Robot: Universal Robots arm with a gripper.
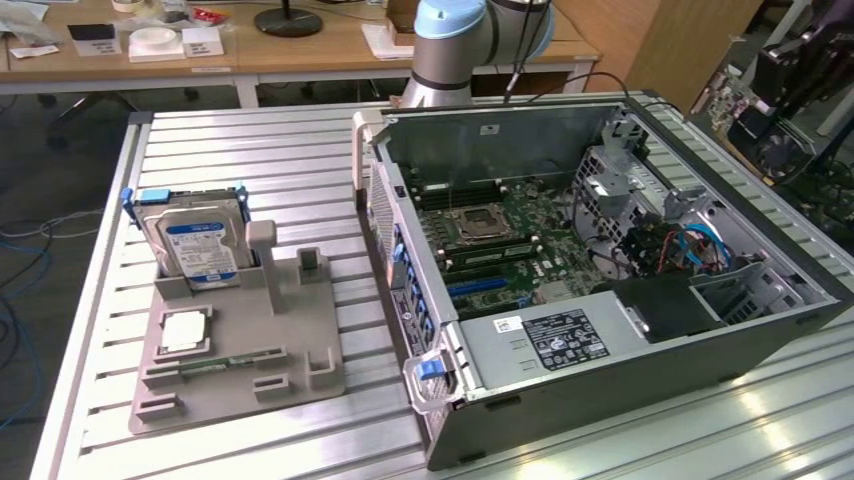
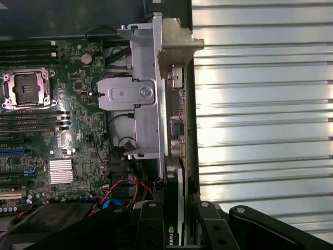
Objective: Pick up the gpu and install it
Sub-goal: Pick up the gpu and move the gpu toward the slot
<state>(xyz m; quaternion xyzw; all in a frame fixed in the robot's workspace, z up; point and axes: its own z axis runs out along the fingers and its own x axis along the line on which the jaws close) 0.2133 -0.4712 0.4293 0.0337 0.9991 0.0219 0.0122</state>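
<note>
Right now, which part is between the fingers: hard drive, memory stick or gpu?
The gpu, the thin dark card bearing a logo; the hard drive and memory stick sit in the gray holder.

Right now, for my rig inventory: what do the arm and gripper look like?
The arm is a silver-grey cylinder with a pale blue cap, a thin black cable beside it. The gripper is matte black and blocky, with round screw heads on its fingers.

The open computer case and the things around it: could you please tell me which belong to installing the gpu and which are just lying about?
For the job: gpu, held by the gripper, jaws closed on it; computer case; motherboard.
Lying about: hard drive, memory stick and processor on the grey holder.
</note>
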